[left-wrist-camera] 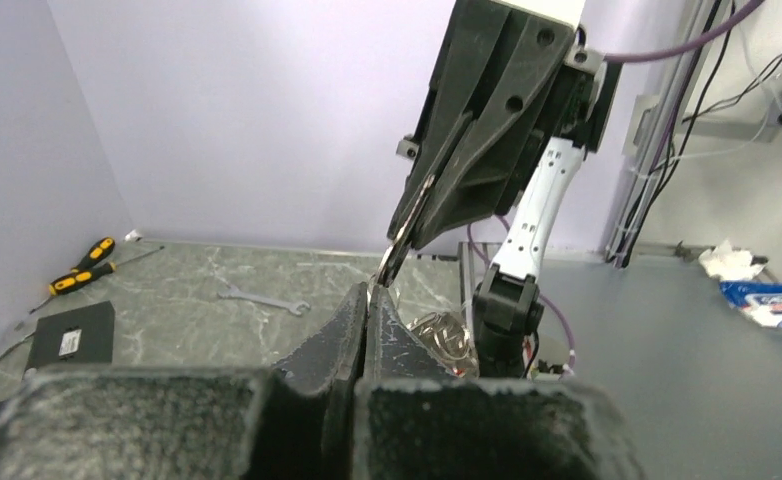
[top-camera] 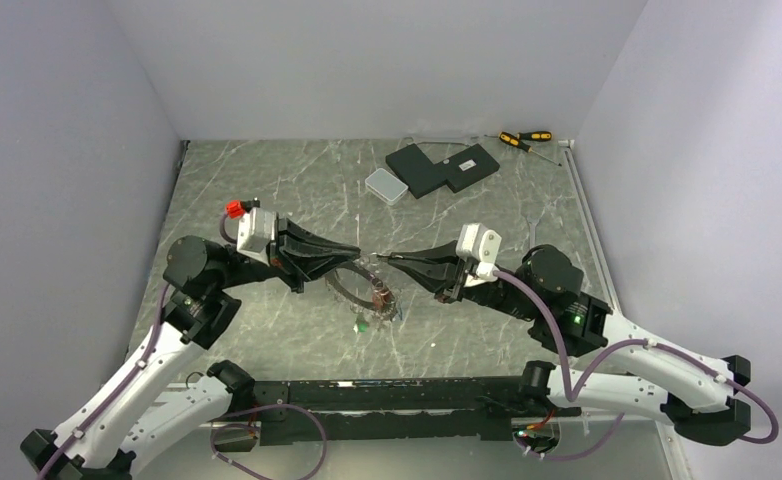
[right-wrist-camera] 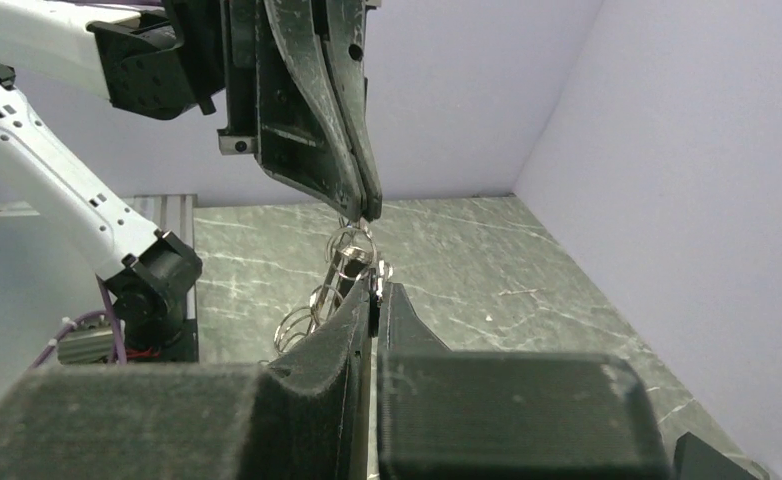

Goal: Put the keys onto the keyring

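The keyring hangs tilted high above the table between both grippers, with a bunch of wire loops on it. My left gripper is shut on its upper rim; a silver edge sticks out of the closed fingertips. My right gripper faces it tip to tip and is shut on a small silver key beside the loops. A green-headed key hangs from the ring. An orange-brown tag hangs at the ring's right side.
A silver wrench lies on the table. Two yellow-and-black screwdrivers lie at the back right by the wall. Two black flat boxes and a small white box sit at the back. White walls enclose the table.
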